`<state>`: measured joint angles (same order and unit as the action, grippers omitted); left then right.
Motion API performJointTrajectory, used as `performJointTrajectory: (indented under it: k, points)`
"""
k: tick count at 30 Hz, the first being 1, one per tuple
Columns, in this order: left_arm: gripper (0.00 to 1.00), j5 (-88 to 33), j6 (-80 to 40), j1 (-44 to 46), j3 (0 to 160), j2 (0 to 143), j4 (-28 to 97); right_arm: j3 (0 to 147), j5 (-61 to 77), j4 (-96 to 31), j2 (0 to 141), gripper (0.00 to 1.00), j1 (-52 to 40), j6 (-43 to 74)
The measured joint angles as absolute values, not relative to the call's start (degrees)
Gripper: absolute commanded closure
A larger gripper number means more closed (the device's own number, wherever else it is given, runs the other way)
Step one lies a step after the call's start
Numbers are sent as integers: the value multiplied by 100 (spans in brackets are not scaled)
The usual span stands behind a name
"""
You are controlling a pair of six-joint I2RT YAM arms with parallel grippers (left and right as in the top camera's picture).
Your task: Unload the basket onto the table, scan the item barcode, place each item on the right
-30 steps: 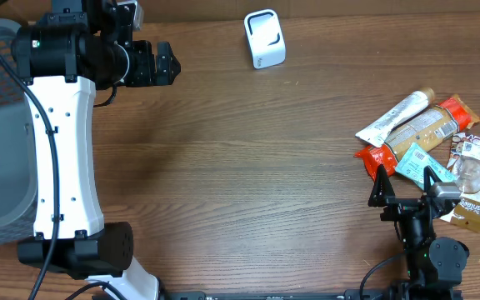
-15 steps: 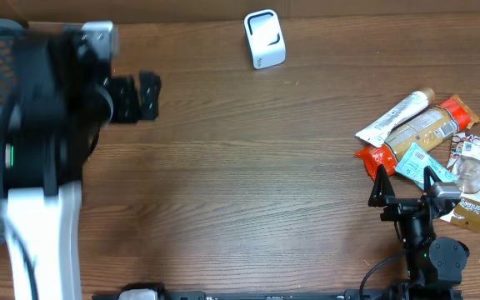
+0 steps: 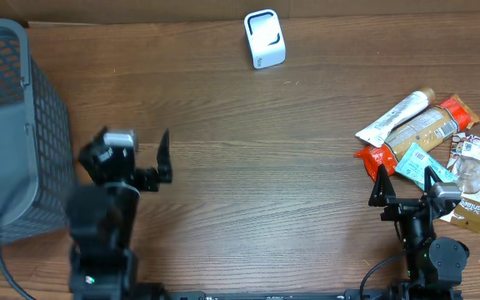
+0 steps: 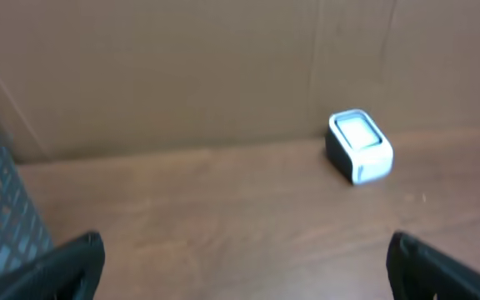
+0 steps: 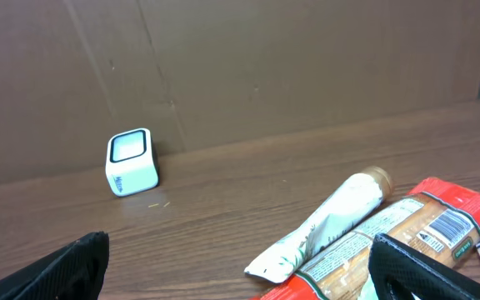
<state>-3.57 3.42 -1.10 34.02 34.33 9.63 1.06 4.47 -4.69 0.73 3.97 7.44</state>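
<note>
Left jaws and right jaws gape wide; the grey basket (image 3: 47, 125) shows only bare floor.

No text clear enough to read. Barcode stripes show on the snack bar wrapper (image 5: 445, 225) and on a white label on the teal packet (image 3: 418, 161), digits too small. The script logo on the brown-and-white pouch (image 3: 476, 213) is blurred.

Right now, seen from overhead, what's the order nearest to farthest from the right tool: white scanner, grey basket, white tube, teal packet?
1. Teal packet, beside the right tool.
2. White tube, farther back.
3. White scanner, far edge.
4. Grey basket, far left.
</note>
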Motion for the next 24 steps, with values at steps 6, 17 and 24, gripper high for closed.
performJointTrajectory:
  k: [6,17,24]
  points:
    - [1,-357,429,-110,1590,2281,-202,106,445,-471,73,0,397,746]
    - [1,-357,1192,-110,327,513,-183,106,447,-469,73,0,399,746]
    - [0,-355,1396,-110,73,102,449,106,447,-471,73,0,399,744]
